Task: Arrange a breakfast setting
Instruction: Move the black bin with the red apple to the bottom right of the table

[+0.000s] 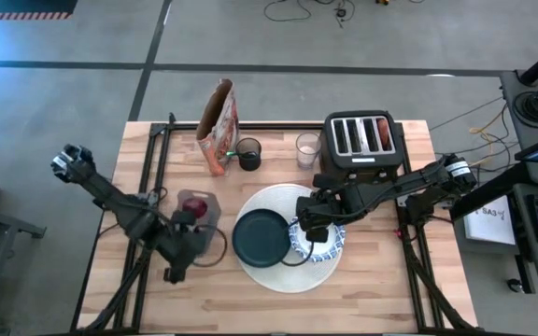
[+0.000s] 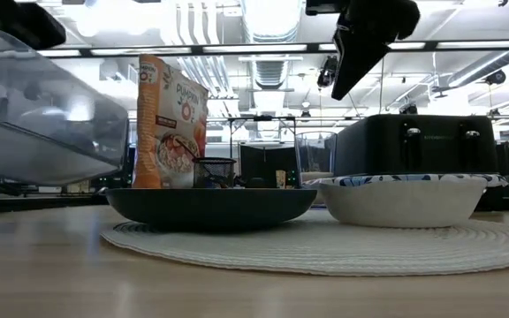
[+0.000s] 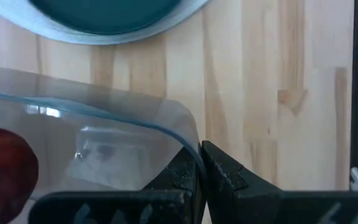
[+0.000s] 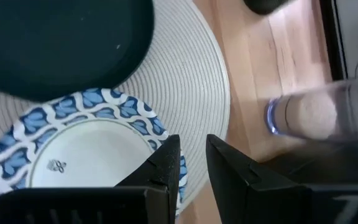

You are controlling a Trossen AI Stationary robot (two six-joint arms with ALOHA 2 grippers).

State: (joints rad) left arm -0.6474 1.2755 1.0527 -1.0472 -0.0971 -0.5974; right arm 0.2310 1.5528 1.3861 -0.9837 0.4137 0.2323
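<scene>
A dark green plate [image 1: 261, 236] and a blue-and-white patterned bowl [image 1: 329, 245] rest on the big round white mat [image 1: 274, 201]. The plate [image 4: 61, 43] and bowl [image 4: 73, 149] also show in the right wrist view. My right gripper [image 1: 308, 222] hangs open and empty above the bowl [image 2: 405, 199], well clear of it. My left gripper [image 1: 183, 250] is shut on a clear plastic container [image 1: 201, 217] left of the mat, with the red apple [image 3: 2, 168] inside it. The small clear glass [image 1: 306, 149] stands at the far side. I do not see the spoon or bagel plainly. My left gripper pinches the clear container's wall [image 3: 190, 144] at a rounded corner of its rim. One finger [image 3: 173, 180] is inside the container and the other finger [image 3: 229, 177] is outside. In the low view the container [image 2: 42, 115] sits above the table top, tilted.
A black four-slot toaster [image 1: 362, 138] stands at the far right, right of the glass. A cereal bag [image 1: 220, 126] and a black mesh cup [image 1: 248, 152] stand at the far middle. Bare wood lies along the near edge [image 1: 278, 313].
</scene>
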